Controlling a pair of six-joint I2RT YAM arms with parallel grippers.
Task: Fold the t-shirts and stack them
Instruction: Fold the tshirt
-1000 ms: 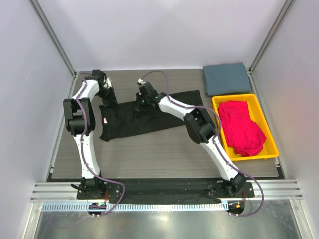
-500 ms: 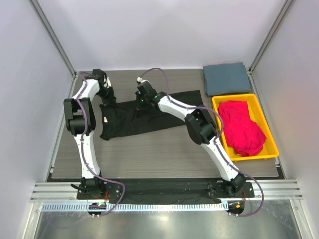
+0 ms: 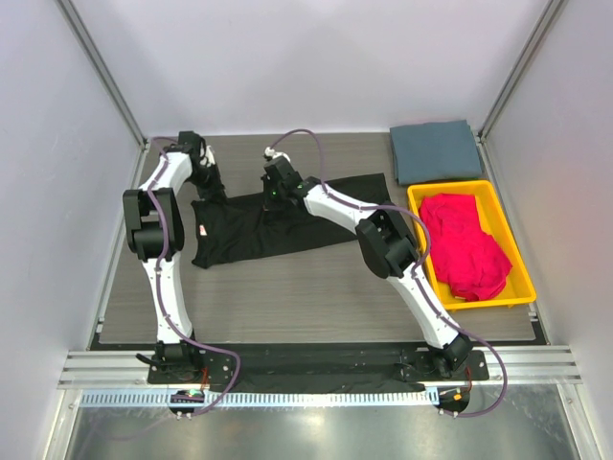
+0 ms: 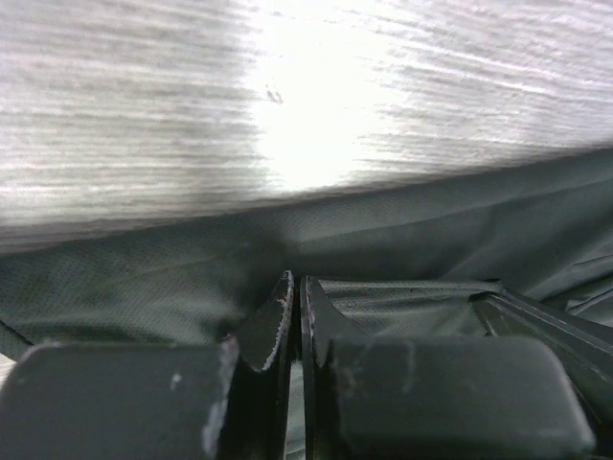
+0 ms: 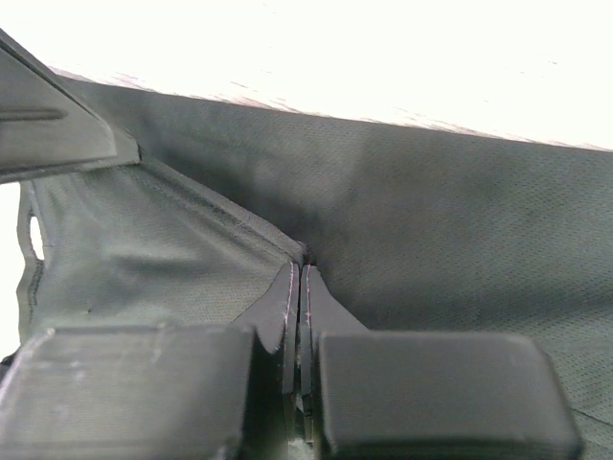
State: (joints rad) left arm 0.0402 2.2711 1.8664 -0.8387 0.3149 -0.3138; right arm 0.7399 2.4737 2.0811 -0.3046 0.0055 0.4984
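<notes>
Pinching the far hem near its left end, the left gripper [image 4: 294, 287] has its jaws pressed together on a fold of the black t-shirt [image 3: 259, 225] — matte, finely woven cloth, spread as a long crumpled band on the wood-grain table [image 3: 306, 287]. Mid-hem, the right gripper [image 5: 300, 270] is likewise clamped on a seamed fold. Further right lie a folded slate grey-blue t-shirt [image 3: 436, 151] and the rumpled magenta-red t-shirts [image 3: 465, 244] in a rectangular yellow plastic tray [image 3: 415, 235]. Against 1 s ago, both grippers sit slightly farther back.

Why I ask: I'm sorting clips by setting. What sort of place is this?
Probably a robotics lab cell: left arm and right arm bolted to an aluminium rail, white walls boxing in the table, a black t-shirt staged.
</notes>
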